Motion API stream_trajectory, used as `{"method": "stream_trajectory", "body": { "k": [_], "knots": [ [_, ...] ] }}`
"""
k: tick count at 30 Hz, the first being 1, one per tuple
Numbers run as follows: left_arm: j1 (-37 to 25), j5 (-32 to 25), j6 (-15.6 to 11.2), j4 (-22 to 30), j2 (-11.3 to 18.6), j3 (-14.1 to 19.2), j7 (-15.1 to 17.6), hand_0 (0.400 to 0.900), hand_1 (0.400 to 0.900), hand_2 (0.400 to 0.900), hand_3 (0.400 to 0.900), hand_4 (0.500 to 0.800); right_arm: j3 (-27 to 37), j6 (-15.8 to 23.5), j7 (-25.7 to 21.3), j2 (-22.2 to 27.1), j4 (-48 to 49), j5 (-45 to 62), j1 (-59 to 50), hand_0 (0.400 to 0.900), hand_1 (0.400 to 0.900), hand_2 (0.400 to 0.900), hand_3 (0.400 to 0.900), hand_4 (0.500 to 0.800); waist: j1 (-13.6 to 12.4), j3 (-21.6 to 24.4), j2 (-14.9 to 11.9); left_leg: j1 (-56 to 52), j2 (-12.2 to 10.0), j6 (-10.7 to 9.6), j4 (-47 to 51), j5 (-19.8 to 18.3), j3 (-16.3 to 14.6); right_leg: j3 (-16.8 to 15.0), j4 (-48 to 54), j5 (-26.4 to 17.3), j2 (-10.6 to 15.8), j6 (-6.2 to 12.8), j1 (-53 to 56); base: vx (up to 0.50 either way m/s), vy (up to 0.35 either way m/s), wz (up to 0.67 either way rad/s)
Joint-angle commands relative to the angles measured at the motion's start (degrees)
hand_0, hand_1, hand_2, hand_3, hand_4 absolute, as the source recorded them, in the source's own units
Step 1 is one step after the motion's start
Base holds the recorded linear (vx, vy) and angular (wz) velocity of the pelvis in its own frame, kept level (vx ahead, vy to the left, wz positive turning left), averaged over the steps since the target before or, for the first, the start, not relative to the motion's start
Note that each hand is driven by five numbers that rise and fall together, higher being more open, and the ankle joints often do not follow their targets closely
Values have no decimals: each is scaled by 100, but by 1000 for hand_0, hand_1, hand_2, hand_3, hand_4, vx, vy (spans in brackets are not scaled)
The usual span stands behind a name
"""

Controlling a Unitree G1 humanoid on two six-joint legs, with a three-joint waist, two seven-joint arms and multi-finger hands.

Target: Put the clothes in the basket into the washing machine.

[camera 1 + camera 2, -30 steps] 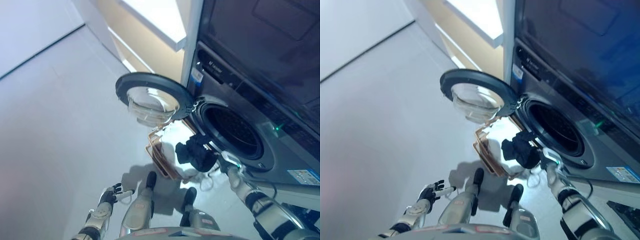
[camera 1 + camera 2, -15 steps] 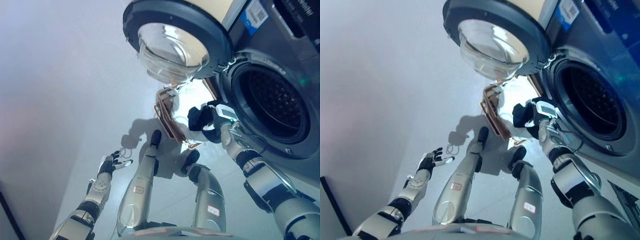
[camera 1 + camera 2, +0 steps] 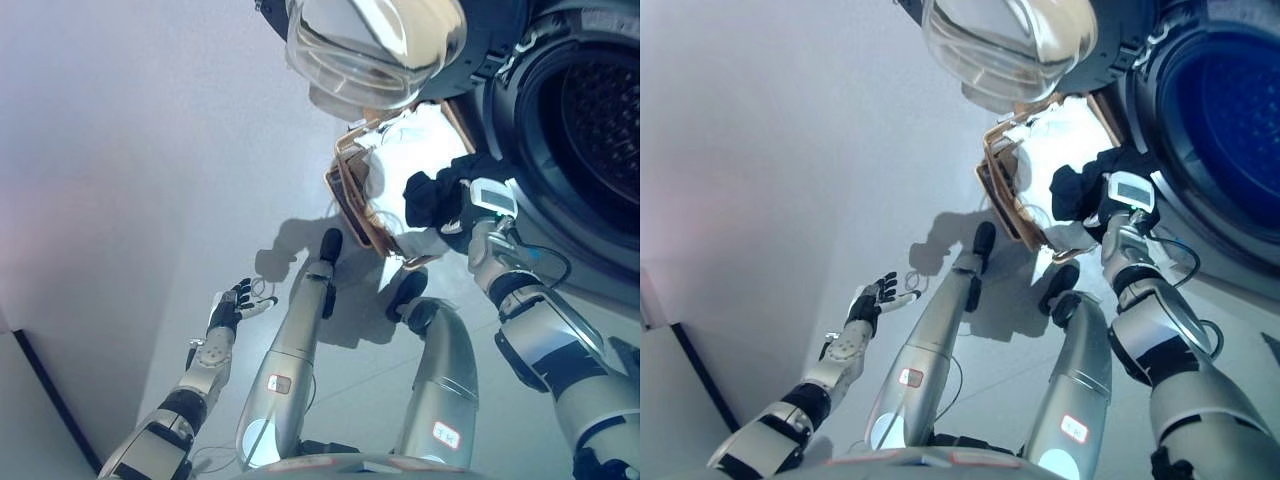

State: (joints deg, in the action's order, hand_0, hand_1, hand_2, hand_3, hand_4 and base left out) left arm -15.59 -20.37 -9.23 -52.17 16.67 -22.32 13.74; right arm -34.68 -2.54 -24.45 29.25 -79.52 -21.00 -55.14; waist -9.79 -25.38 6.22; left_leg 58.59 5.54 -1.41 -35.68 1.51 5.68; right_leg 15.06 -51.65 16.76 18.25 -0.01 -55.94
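A copper wire basket (image 3: 352, 195) with a white liner stands on the floor below the washing machine's open round door (image 3: 375, 45). The dark drum opening (image 3: 595, 120) shows at the upper right. My right hand (image 3: 470, 205) is above the basket, next to the drum opening, open at a black garment (image 3: 432, 198); both also show in the right eye view, the garment (image 3: 1078, 190) left of the hand. My left hand (image 3: 232, 305) is low at the left over the floor, fingers spread, empty.
The grey floor (image 3: 150, 150) stretches left of the basket. A dark strip (image 3: 45, 395) runs along the lower left corner beside a pale surface. The glass door bulges out over the basket.
The camera has tilted down, so the machine and the basket sit higher and nearer in view. My right hand is still open at the black garment by the drum opening. The left hand stays spread.
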Motion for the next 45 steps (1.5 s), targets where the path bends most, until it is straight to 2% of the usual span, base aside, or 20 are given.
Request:
{"method": "stream_trajectory", "body": {
  "k": [1, 7, 8, 9, 20, 28, 31, 38, 39, 45],
  "knots": [
    [168, -276, -143, 4, 5, -58, 181, 900, 900, 900, 900, 800, -208, -136, -114, 610, -174, -93, -118, 900, 900, 900, 900, 800, -65, 200, 450, 225, 139, 26, -420, -898, 60, -118, -41, 152, -126, 397, 58, 7, -14, 13],
    [224, -322, -179, 95, -71, -135, 262, 900, 900, 900, 900, 800, -220, -263, -121, 864, -480, -153, -328, 900, 900, 900, 900, 800, -201, 290, 554, 507, 273, 70, -387, -849, 106, -216, -199, 216, -11, 398, -280, 46, -3, 13],
    [219, -315, -181, 118, -89, -163, 280, 900, 900, 900, 900, 800, -215, -291, -140, 890, -542, -180, -330, 741, 741, 741, 741, 705, -208, 303, 566, 507, 289, 67, -367, -839, 128, -211, -220, 238, 5, 393, -293, 61, -28, 20],
    [217, -303, -185, 130, -106, -194, 293, 900, 900, 900, 900, 800, -222, -320, -186, 911, -567, -216, -346, 400, 400, 400, 400, 500, -209, 310, 580, 507, 306, 66, -349, -831, 138, -211, -233, 265, 20, 383, -295, 56, -29, 17],
    [135, -267, -250, 0, -148, -264, 402, 900, 900, 900, 900, 800, -240, -338, -337, 805, -435, -235, -464, 400, 400, 400, 400, 500, -219, 352, 607, 247, 320, 76, 83, -677, 183, -264, -34, 275, -47, 351, -102, 44, -11, -1],
    [49, -160, -154, -655, -176, -95, 407, 900, 900, 900, 900, 800, -90, -224, -431, 495, -125, 135, -437, 400, 400, 400, 400, 500, 3, 280, 421, -397, 154, 57, 753, -428, 126, -225, 678, -42, -301, 351, 501, 16, -10, -17],
    [87, -194, -102, -879, -180, 28, 333, 900, 900, 900, 900, 800, 426, 81, -359, 381, 120, 1013, -226, 400, 400, 400, 400, 500, 89, 301, 340, -870, 68, 41, 1136, -277, 95, -201, 1174, -203, -486, 366, 994, 32, -12, -25],
    [338, -32, -36, -1161, -165, 315, 33, 900, 900, 900, 900, 800, 2386, 912, -143, -289, 392, 3993, 1011, 400, 400, 400, 400, 500, 243, 401, 323, -2399, -71, -18, 2217, 7, 141, -115, 2550, -518, -795, 408, 2601, 48, -12, -12],
    [369, -10, -43, -1172, -151, 357, -7, 900, 900, 900, 900, 800, 2521, 1008, -67, -316, 467, 4253, 1127, 400, 400, 400, 400, 500, 239, 418, 401, -2529, -104, -17, 2409, 229, 145, -31, 2776, -730, -845, 372, 2743, -37, 43, 1],
    [678, 81, -93, -1385, -205, 630, -79, 900, 900, 900, 900, 800, 3377, 1644, 276, -864, 913, 6047, 1814, 400, 400, 400, 400, 500, 353, 634, 489, -3419, -281, -101, 3349, 568, 63, -192, 3742, -1040, -984, 431, 3507, 21, 29, -17]
  ]
}}
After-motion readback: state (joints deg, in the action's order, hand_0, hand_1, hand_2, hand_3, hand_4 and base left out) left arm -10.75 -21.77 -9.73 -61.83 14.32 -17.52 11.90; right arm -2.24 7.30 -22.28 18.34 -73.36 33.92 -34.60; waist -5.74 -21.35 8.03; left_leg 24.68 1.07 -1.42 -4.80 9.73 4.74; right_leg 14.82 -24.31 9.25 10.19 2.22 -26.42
